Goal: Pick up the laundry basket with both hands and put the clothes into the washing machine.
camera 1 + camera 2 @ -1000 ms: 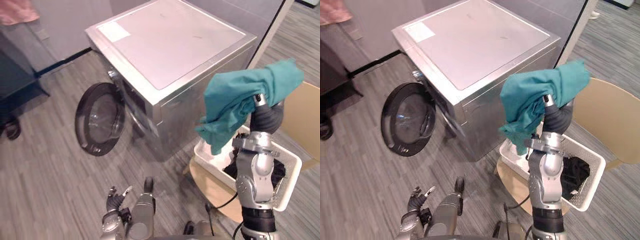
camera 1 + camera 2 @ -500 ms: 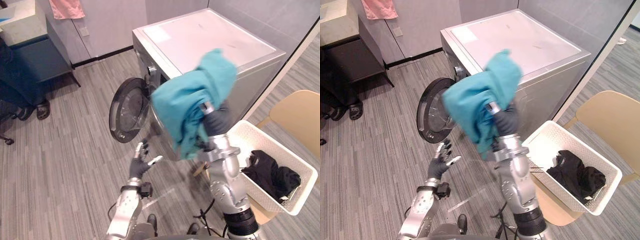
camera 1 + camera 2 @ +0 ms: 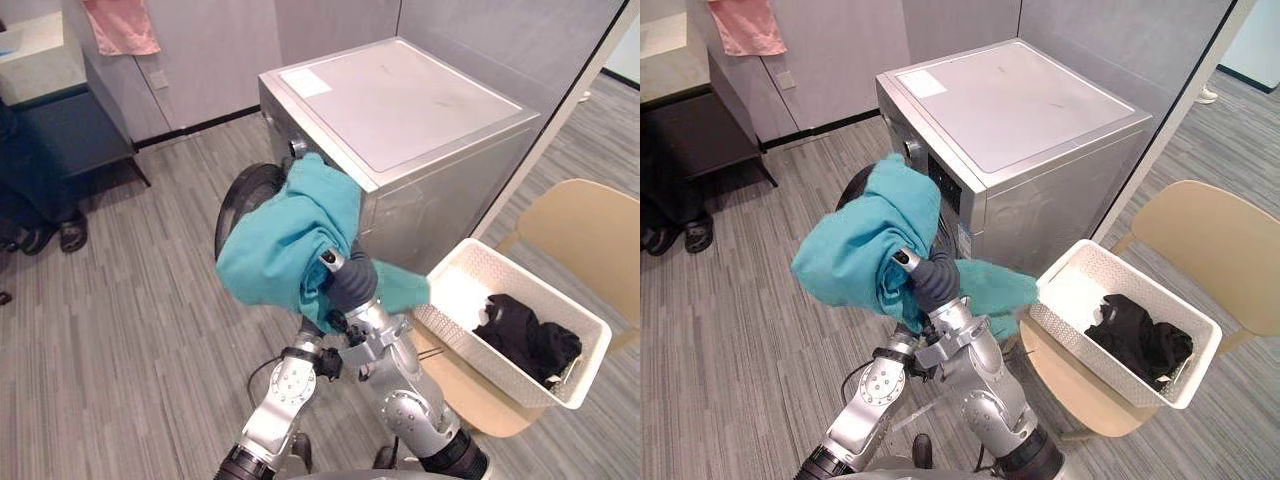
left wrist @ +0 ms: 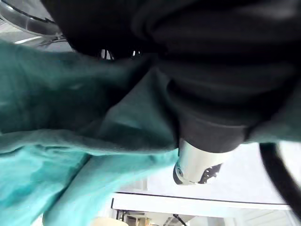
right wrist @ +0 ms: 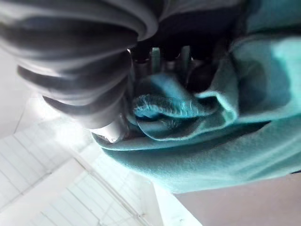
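A teal garment [image 3: 285, 245] hangs in the air in front of the washing machine [image 3: 400, 100], covering most of its open round door [image 3: 238, 195]. My right hand [image 3: 349, 282] is shut on it, with fingers [image 5: 155, 59] curled into the cloth folds. My left arm [image 3: 285, 385] reaches up beneath the garment beside the right wrist, and its hand is hidden under the cloth. The white laundry basket [image 3: 540, 282] rests on a beige chair [image 3: 580, 225] to the right and holds black clothes [image 3: 525, 335].
A dark cabinet [image 3: 60, 130] stands at the far left with a pink towel [image 3: 118, 25] hanging above it. A person's sandalled foot [image 3: 70, 232] is on the floor beside it. A partition frame [image 3: 560, 110] runs behind the machine and chair.
The camera has shifted. My right hand carried the teal garment from above the basket leftward to the machine's door. My left hand rose from low down and went under the cloth.
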